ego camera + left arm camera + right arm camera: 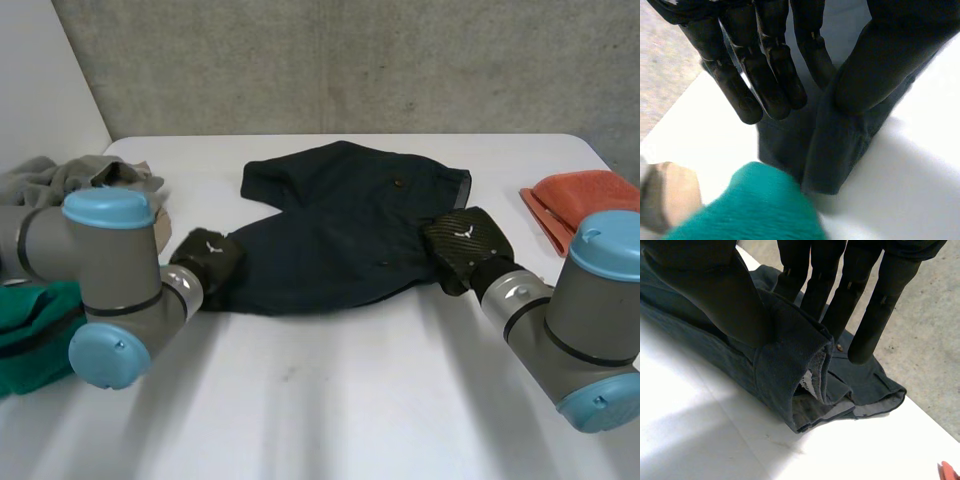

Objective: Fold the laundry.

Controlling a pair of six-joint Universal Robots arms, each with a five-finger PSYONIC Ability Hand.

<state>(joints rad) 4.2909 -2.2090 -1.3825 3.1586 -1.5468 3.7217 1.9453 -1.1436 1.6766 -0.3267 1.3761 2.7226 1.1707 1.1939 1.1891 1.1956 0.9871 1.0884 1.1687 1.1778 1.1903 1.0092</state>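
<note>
The dark blue shorts (pixel 340 230) lie spread out in the middle of the white table (pixel 330 400). The waist end is on the robot's right side. One leg points to the robot's left side, and the other leg points to the far side of the table. There is a small button (pixel 398 183) on the shorts near the waist.

The left robot hand (pixel 208 262) is at the end of the near leg. Its thumb (pixel 875 65) presses on top of the cloth and its long fingers (pixel 775 75) are straight on the other side. The edge of the leg is pinched up between them.

The right robot hand (pixel 465 248) is at the waist edge. Its thumb (pixel 715 285) is on one side of the waist edge and its straight fingers (pixel 875 315) are on the other. It holds the waist cloth between them. The cloth is bunched up there, and you can see the pale inside of the shorts.

A grey cloth (pixel 60 175) lies in a heap at the far left of the table. A green cloth (pixel 35 335) lies by the left arm, close to the leg of the shorts. An orange cloth (pixel 585 200) lies at the right edge of the table, well apart from the shorts.
</note>
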